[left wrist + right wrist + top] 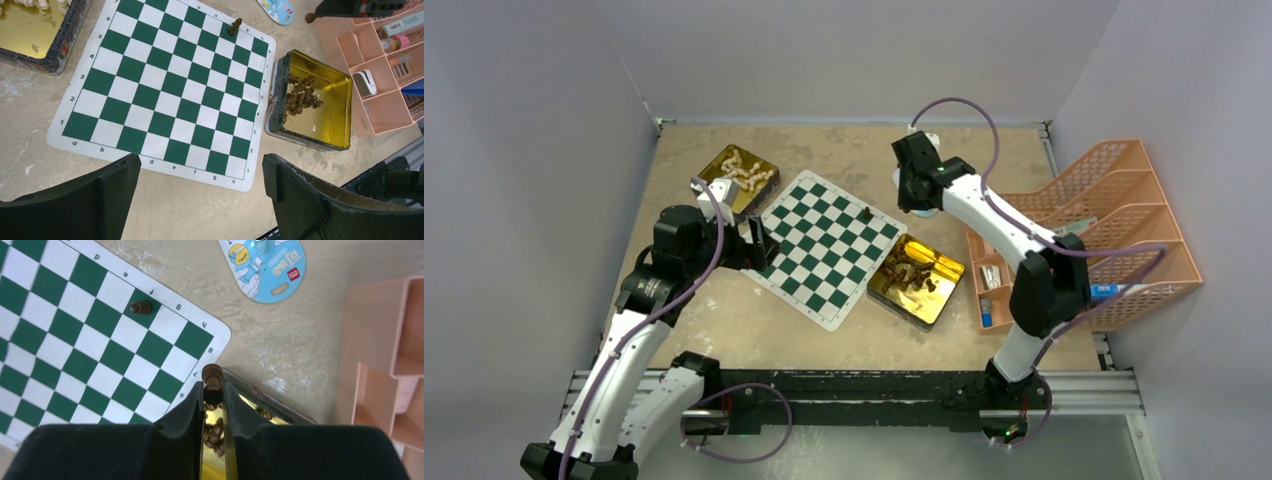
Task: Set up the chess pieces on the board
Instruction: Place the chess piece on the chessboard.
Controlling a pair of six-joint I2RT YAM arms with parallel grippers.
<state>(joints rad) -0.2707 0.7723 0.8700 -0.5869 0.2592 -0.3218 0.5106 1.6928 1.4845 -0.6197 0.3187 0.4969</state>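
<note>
The green-and-white board (816, 262) lies slantwise mid-table, and one dark brown chess piece (865, 212) stands near its far edge. My right gripper (213, 390) is shut on another dark brown piece (212, 375), held in the air above the corner of the gold tin (260, 410) beside the board's corner. That tin (917, 280) holds several dark pieces. A second gold tin (742, 175) at the far left holds cream pieces. At the board's near-left edge my left gripper (200, 170) hangs open and empty over bare table.
A pink plastic organiser (1104, 230) with small items fills the right side. A blue-and-white card (265, 265) lies on the table beyond the board's far corner. The arms' mounting rail (874, 390) runs along the near edge.
</note>
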